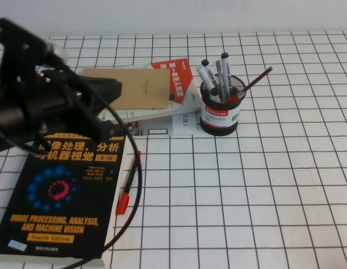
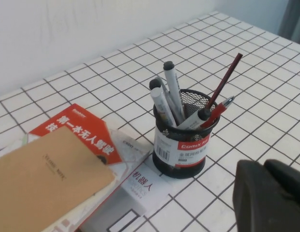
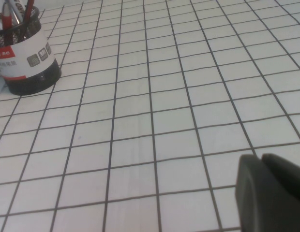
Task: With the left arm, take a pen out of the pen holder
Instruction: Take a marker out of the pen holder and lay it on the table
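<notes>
Red-capped pen (image 1: 129, 182) flat, cap nearward | left claw (image 2: 262, 169) together above book (image 1: 56, 196) | right claw (image 3: 260, 159) together above table (image 3: 164, 121)

The left arm (image 1: 50, 106) hid the top of the black textbook (image 1: 61, 224) and part of the brown notebook (image 1: 142, 87). Frame edges cropped the left end effector (image 2: 264, 166) near the pen holder (image 2: 184, 140), and the right end effector (image 3: 261, 157) above the bench (image 3: 164, 96).

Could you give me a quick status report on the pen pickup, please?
Left gripper shut, empty, short of pen holder. Right gripper shut, over table. Pens standing in holder. Red pen lies beside black book.
</notes>
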{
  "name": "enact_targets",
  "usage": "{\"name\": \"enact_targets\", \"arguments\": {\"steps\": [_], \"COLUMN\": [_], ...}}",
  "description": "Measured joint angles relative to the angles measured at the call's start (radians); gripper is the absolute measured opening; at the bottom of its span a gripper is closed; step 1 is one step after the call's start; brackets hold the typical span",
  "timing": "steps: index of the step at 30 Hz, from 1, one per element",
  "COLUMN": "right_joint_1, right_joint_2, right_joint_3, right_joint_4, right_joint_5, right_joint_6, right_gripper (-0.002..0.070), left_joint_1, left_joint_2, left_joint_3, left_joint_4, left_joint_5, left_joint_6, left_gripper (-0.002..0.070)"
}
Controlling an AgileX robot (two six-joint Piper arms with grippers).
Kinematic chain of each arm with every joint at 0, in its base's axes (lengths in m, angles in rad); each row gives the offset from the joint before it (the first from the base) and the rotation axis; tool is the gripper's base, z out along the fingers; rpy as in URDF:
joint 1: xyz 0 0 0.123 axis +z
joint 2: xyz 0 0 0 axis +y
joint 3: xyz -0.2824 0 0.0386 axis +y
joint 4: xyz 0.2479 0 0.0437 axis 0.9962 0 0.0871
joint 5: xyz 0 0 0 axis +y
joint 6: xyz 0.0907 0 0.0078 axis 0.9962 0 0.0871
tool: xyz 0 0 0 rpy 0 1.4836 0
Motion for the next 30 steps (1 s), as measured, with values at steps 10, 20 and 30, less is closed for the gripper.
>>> {"name": "enact_targets", "arguments": {"steps": [10,20,30], "right_joint_1": [0.0,0.0,0.0], "right_joint_2": [0.0,0.0,0.0], "right_joint_3": [0.0,0.0,0.0], "right_joint_4": [0.0,0.0,0.0], "right_joint_5": [0.0,0.0,0.0], "right_joint_6": [0.0,0.0,0.0], "right_gripper": [-0.0016,-0.0017,-0.0017], "left_joint_1": [-0.173,-0.204,-0.204], "left_joint_2": [0.289,0.487,0.61], "left_joint_3": [-0.169,-0.234,-0.318], "left_joint_4": [-0.055,-0.194,-0.307], "left_joint_5": [-0.075,0.029,0.027], "left_joint_6": [0.094,0.492,0.815], "left_gripper": [-0.0001,0.035,0.0456]}}
